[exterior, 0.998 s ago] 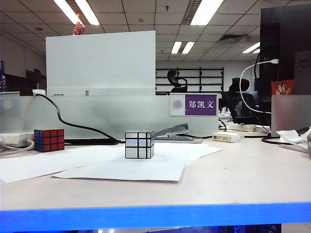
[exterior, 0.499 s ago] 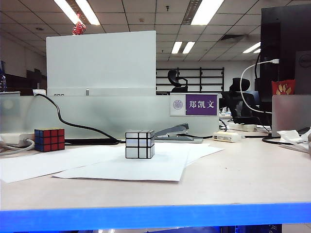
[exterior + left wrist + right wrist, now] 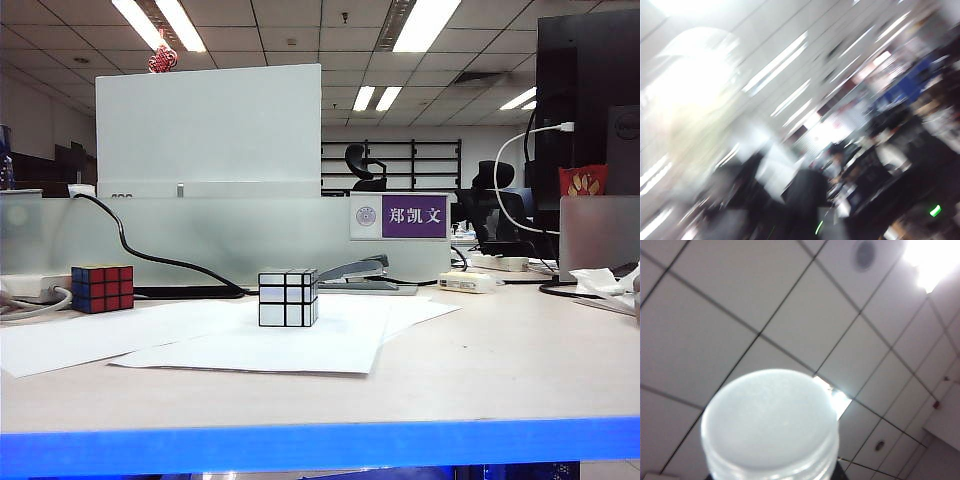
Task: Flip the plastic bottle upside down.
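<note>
My right wrist camera looked up at the ceiling, with the plastic bottle's (image 3: 771, 425) white cap filling its foreground; whether the right gripper gripped it I couldn't tell. The left view was a blur, its gripper unreadable. Neither arm showed above the table (image 3: 480, 370), where papers (image 3: 250, 340) surrounded the silver cube (image 3: 287, 297).

Plastic bottle (image 3: 771, 426) shows only in right wrist view: a round white end, prob. the cap, seen end-on and very close, w/ a ribbed or stepped rim just below it. That end faces the camera, ceiling tiles behind it. Body and label hidden behind the end, so can't tell fill level or tilt. Not seen anywhere on the table in exterior view.
</note>
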You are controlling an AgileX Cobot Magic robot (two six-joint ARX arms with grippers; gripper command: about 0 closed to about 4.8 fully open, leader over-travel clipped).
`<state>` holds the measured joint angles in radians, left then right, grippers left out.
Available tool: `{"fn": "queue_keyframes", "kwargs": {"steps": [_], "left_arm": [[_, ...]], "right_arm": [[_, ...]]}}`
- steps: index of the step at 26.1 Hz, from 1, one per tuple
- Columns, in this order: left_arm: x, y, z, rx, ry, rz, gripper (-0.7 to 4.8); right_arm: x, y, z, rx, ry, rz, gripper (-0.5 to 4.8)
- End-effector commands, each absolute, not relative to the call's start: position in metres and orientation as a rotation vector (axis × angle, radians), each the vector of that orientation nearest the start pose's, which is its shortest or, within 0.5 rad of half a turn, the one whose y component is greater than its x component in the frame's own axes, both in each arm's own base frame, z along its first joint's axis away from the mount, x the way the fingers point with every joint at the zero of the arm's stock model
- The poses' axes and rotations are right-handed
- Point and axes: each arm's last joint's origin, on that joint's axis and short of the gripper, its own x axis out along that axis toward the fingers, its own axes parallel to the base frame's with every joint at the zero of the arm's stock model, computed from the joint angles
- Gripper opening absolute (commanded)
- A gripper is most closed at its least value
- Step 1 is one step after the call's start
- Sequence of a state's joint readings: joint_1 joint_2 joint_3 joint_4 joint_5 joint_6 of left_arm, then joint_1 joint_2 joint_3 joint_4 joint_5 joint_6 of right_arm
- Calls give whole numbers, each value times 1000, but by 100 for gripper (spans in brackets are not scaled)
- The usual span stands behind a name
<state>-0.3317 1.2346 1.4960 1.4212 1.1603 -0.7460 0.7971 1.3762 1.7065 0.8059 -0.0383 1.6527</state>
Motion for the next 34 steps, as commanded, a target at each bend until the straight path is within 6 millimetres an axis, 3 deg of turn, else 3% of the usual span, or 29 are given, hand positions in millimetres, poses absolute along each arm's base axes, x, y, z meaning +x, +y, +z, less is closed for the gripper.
{"fn": "queue_keyframes", "kwargs": {"steps": [1, 4, 5, 6, 9, 13, 18, 26, 34], "left_arm": [[117, -72, 558, 251, -1190, -1564, 350], [115, -73, 560, 219, -1243, -1539, 376], [114, -72, 563, 193, -1273, -1514, 450], [112, -71, 564, 195, -1295, -1500, 479], [101, -66, 575, 215, -1414, -1431, 479], [82, -63, 590, 243, -1526, -1426, 479], [73, -64, 595, 257, -1606, -1419, 479], [79, -69, 597, 272, -1565, -1406, 479], [76, -67, 601, 286, -1633, -1336, 479]], "right_arm": [[132, 164, 592, 1800, -236, 1651, -8], [114, 175, 593, 1790, -217, 1702, -9], [105, 182, 592, 1774, -202, 1712, -8], [102, 184, 592, 1774, -192, 1712, -8], [92, 199, 589, 1792, -154, 1722, -8], [96, 219, 580, 1823, -101, 1691, -8], [98, 237, 572, 1864, -60, 1708, -8], [95, 245, 568, 1880, -24, 1744, -8], [92, 249, 567, 1852, 6, 1775, -8]]}}
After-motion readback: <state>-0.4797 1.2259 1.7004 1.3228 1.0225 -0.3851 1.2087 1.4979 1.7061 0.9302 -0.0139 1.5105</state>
